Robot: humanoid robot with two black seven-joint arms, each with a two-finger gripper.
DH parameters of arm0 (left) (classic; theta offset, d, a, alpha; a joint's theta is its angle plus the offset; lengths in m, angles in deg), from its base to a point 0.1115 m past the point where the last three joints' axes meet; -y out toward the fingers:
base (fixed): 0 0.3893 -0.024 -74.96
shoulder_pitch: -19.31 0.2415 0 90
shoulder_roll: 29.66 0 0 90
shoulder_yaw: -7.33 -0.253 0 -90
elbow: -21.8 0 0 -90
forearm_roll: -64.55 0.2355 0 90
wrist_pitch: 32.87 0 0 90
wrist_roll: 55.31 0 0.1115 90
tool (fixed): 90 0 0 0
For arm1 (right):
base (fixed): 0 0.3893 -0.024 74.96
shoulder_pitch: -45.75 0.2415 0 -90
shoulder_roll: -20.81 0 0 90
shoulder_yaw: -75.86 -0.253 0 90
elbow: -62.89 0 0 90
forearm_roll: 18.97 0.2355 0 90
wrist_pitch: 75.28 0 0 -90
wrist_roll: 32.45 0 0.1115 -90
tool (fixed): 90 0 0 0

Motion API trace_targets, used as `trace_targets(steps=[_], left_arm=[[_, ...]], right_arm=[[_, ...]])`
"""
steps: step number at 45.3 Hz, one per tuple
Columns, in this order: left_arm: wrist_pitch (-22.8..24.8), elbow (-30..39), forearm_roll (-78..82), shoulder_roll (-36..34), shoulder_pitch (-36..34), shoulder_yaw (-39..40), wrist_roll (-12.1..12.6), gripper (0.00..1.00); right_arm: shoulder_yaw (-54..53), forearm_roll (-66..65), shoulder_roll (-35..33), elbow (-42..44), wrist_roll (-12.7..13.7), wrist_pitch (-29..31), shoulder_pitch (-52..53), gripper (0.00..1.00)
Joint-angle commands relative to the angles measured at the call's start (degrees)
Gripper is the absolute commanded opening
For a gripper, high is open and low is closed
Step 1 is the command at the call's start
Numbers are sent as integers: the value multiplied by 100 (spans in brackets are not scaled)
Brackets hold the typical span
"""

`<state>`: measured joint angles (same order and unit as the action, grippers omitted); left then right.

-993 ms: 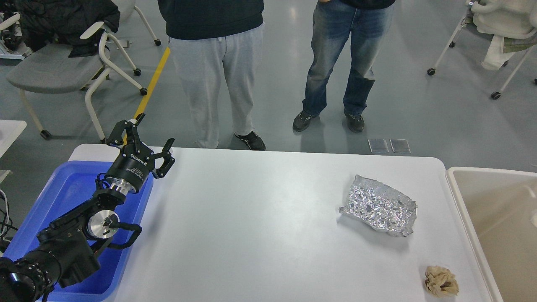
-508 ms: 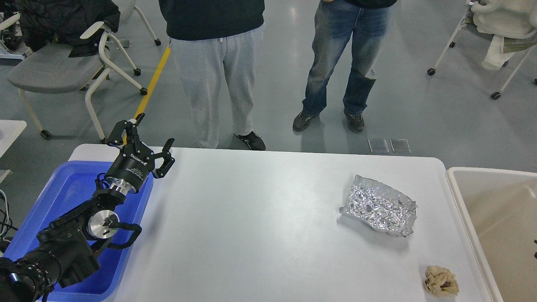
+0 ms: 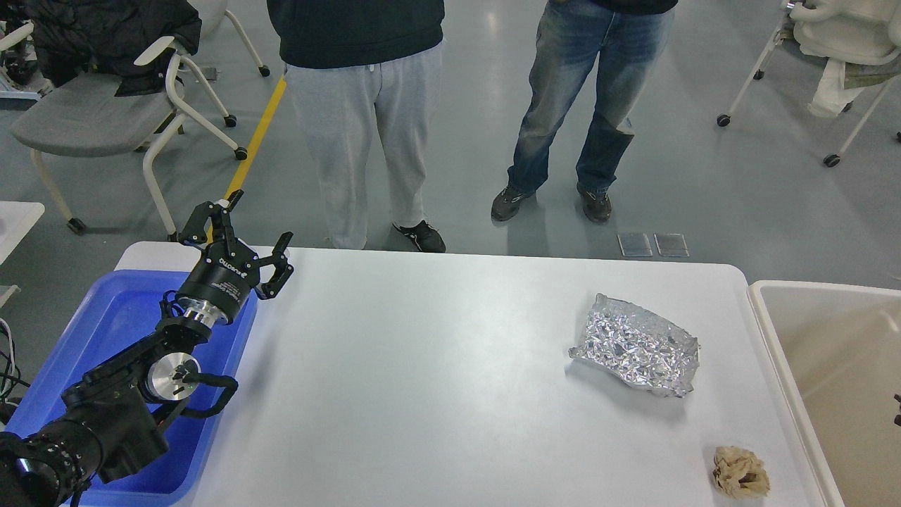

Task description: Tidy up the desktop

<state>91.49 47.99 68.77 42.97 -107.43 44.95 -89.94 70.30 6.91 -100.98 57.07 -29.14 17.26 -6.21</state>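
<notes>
The white desktop (image 3: 436,380) holds a crumpled sheet of silver foil (image 3: 637,345) at the right and a crumpled brown paper ball (image 3: 739,473) near the front right corner. My left gripper (image 3: 262,217) is open and empty. It is raised over the far left corner of the desktop, above the far edge of the blue tray (image 3: 112,317), far from both pieces of trash. A small dark part (image 3: 897,410) shows at the right edge over the beige tub; it may be my right gripper, too little of it to tell.
The blue tray lies on the desktop's left end under my left arm. The beige tub (image 3: 830,352) stands beside the right end. Two people (image 3: 359,105) stand just beyond the far edge. Chairs (image 3: 91,113) stand at the back left and back right.
A small dark part has come into view at the right edge over the beige tub. The person in jeans has shifted slightly. My left arm has not moved.
</notes>
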Motion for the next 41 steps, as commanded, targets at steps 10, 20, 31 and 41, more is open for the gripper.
trace_targets(steps=[10, 20, 31, 41], left_arm=[[0, 0, 0, -3, 0, 0, 0, 100], [0, 0, 0, -3, 0, 0, 0, 100], [0, 0, 0, 6, 0, 0, 0, 100], [0, 0, 0, -3, 0, 0, 0, 100]], right_arm=[[-41, -417, -12, 2, -6, 9, 352, 100], [-1586, -364, 32, -104, 29, 159, 958, 100], [-2608, -364, 15, -982, 38, 625, 1416, 100], [-3311, -373, -108, -2695, 29, 739, 1425, 100]])
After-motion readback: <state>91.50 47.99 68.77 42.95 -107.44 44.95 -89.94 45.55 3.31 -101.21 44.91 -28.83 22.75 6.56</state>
